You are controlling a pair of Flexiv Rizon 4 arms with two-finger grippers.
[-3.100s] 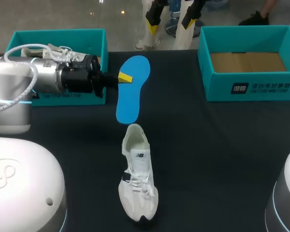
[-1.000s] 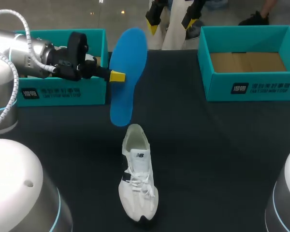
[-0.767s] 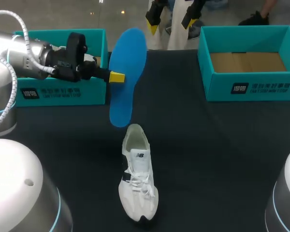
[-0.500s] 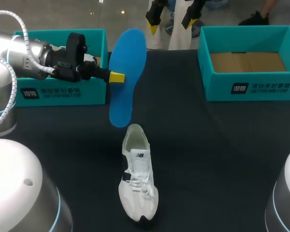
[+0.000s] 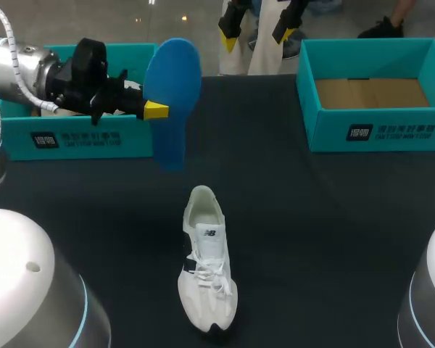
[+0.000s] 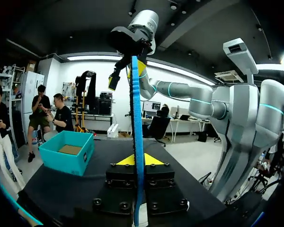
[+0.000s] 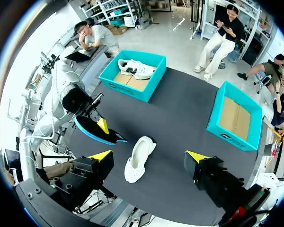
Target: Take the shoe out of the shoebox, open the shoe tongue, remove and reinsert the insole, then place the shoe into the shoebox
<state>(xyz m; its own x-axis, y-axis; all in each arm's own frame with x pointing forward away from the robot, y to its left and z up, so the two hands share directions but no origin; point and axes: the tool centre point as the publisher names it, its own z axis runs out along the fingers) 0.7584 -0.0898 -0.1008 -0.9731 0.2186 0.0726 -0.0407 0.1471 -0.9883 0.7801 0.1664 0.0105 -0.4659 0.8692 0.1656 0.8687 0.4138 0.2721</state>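
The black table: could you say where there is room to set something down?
Free: the black table between white sneaker and empty teal cardboard shoebox. Crowded: beside the other teal shoebox, where the left gripper holds the blue insole.

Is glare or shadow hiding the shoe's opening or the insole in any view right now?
Head view: none; the white shoe reads evenly lit on the dark table, the blue insole too. Right wrist view: same, shoe opening visible. Left wrist view: insole shows only edge-on in the left gripper.
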